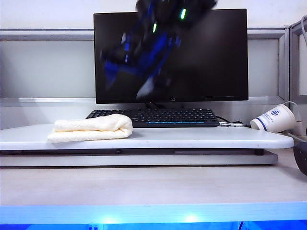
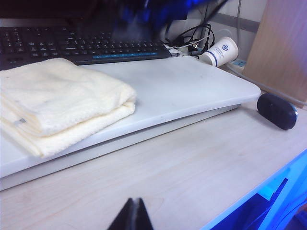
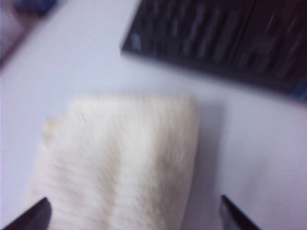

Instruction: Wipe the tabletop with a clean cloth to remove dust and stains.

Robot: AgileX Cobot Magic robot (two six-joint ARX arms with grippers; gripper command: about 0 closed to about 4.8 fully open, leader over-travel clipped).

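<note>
Nearest to us in the exterior view lies the pale wood-grain desk (image 1: pixel 153 184), bare of everything but a dark mouse (image 2: pixel 277 110) off to its right. The left gripper (image 2: pixel 134 214) rests low over this wood, its two dark tips pressed together and holding nothing; we judge it is parked clear of the work.

Next comes the tabletop (image 1: pixel 201 138), the white raised board sitting on the desk. The cloth (image 1: pixel 91 129) lies folded on its left part, flat and free, a lumpy cream bundle well short of the board's right end. The right gripper (image 1: pixel 144 91) hangs above the board in front of the monitor (image 1: pixel 211 57), badly blurred in that view. Its own wrist view looks down on the cloth (image 3: pixel 124 163), the fingertips (image 3: pixel 36 215) spread wide to either side and touching nothing. We take this wide stance over the bundle as fitting either a fresh grasp or a letting go; we cannot tell which.

Along the back of the board sits the keyboard (image 1: pixel 153 116), and to the right a paper cup (image 1: pixel 274 118) lies tipped on its side near some cables.
</note>
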